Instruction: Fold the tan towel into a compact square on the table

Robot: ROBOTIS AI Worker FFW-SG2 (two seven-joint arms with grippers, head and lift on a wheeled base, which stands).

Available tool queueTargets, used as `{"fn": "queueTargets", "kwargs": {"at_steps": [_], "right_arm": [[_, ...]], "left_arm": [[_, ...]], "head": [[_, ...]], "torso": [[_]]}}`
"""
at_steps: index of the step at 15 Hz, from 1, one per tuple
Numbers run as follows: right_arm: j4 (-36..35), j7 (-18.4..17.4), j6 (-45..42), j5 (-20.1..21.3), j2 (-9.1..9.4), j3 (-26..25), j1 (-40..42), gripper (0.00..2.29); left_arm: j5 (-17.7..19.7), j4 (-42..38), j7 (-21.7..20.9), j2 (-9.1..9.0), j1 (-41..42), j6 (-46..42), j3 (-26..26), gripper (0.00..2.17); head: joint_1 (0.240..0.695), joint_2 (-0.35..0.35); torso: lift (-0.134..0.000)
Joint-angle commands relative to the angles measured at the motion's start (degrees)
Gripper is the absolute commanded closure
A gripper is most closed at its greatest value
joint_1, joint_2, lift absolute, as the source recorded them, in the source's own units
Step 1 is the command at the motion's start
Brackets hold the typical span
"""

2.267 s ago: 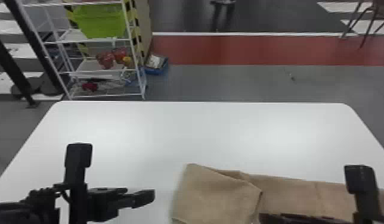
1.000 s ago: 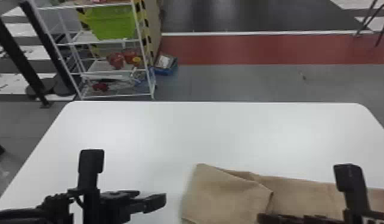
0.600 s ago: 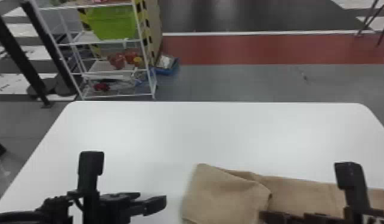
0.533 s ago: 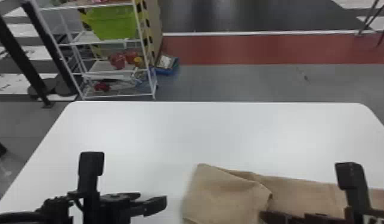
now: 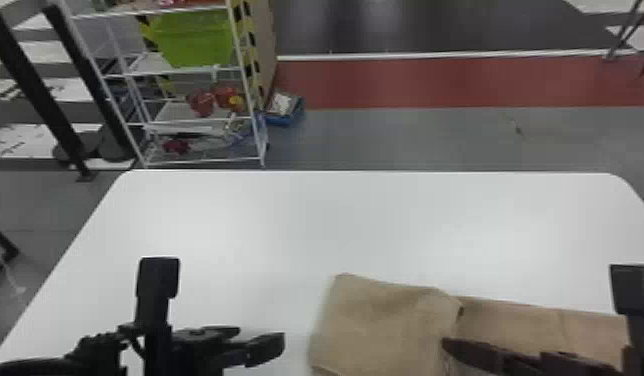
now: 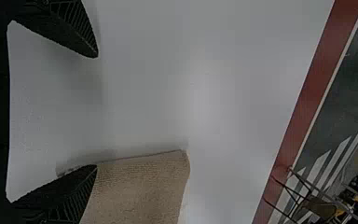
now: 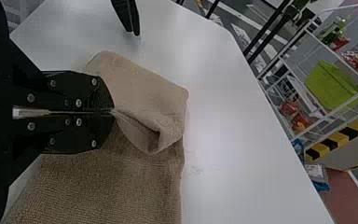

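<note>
On the near part of the white table (image 5: 336,220), the tan towel (image 5: 376,320) runs from about the middle of the head view over toward the right, with its left part flopped over the rest in a loose fold. So yeah, not really a square atm.

The right gripper (image 5: 447,344) has its 2 fingers pressed together on a little pinch of the towel, and the cloth puckers up right at the tips. The left gripper (image 5: 258,337) is just beside the towel's left end, holding nothing, its 2 fingers spread wide. Can't tell if either finger touches the cloth.

Past the table's far left corner there's a white wire rack (image 5: 258,135) with a green bin (image 5: 193,40) on it, plus a blue box (image 5: 284,119) on the floor next to it.
</note>
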Motion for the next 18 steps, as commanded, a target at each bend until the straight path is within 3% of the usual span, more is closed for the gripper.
{"fn": "queueTargets", "kwargs": {"at_steps": [1,7,10,14,18], "right_arm": [[-2.4,1.7,0.1,-4.4,0.05,-5.2,0.2,1.11],[-5.1,10.0,0.1,-11.7,0.05,-24.5,0.8,1.11],[-4.5,13.2,0.1,-13.8,0.05,-32.5,1.7,1.11],[-0.5,15.4,0.1,-14.2,-0.18,-36.3,3.8,1.11],[3.3,15.9,0.1,-13.2,-4.48,-38.4,3.7,1.11]], "left_arm": [[0.0,-0.4,0.1,0.0,0.2,0.1,-0.1,0.04],[-0.2,-1.2,0.7,-0.26,0.2,0.5,-0.3,0.04],[-0.6,-1.1,1.1,-0.35,0.2,0.3,-1.4,0.04],[-1.6,-0.9,1.7,-0.44,0.1,0.3,-2.9,0.04],[-1.8,-0.7,1.6,-0.35,0.2,0.5,-2.9,0.04]], "head": [[0.695,0.078],[0.695,-0.008],[0.695,-0.102],[0.695,-0.208],[0.695,-0.276]], "torso": [[-0.123],[-0.123],[-0.123],[-0.123],[-0.123]]}}
